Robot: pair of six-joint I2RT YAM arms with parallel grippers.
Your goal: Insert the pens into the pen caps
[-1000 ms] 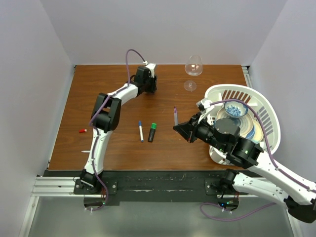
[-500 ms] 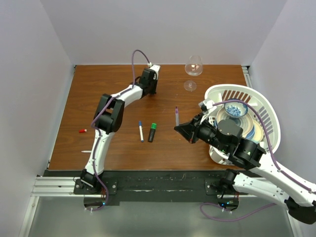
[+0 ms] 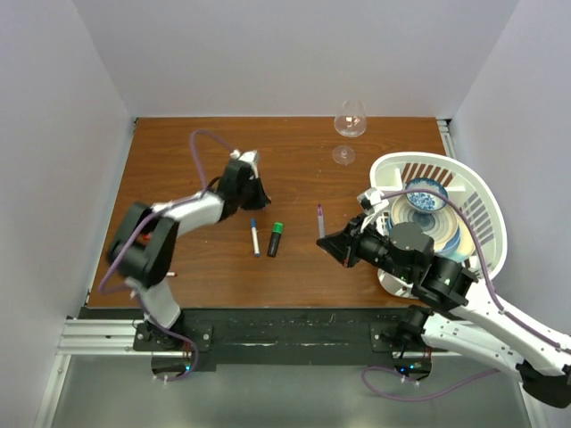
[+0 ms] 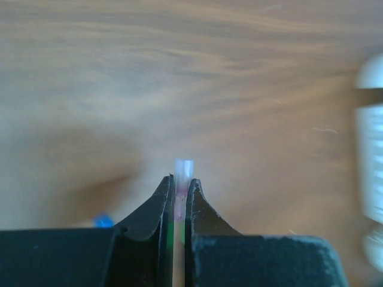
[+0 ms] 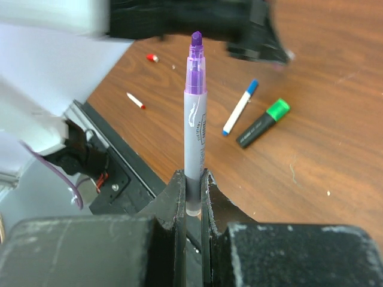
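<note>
Jaws of the right gripper (image 5: 191, 185) stand narrow, pinched on the lower end of a slim grey-bodied pen with a purple tip (image 5: 195, 119). In the right wrist view the pen stands upright in the middle of the frame, its uncapped tip pointing to the top edge. From the top camera it shows just right of centre, above the brown wooden table (image 3: 178, 160).

The left gripper (image 4: 178, 188) is closed almost fully on a tiny pale pink translucent cap (image 4: 184, 168), which pokes out just past the fingertips. The background of that view is blurred, but the cap can be seen upright between the jaws. In the top view the left gripper hangs left of centre, well apart from the right one.

A white pen with a blue cap (image 3: 254, 237) and a thicker black marker with a green cap (image 3: 276, 238) lie side by side, near but apart, at the centre of the top view, between the two grippers. In the upper left of the right wrist view lie a small red cap (image 5: 152, 57) and, below it, a short white pen with a red tip (image 5: 136, 100).

A clear wine glass (image 3: 349, 120) stands at the top of the overhead frame, and a white plastic dish rack (image 3: 482, 192) with crockery sits at the right.
</note>
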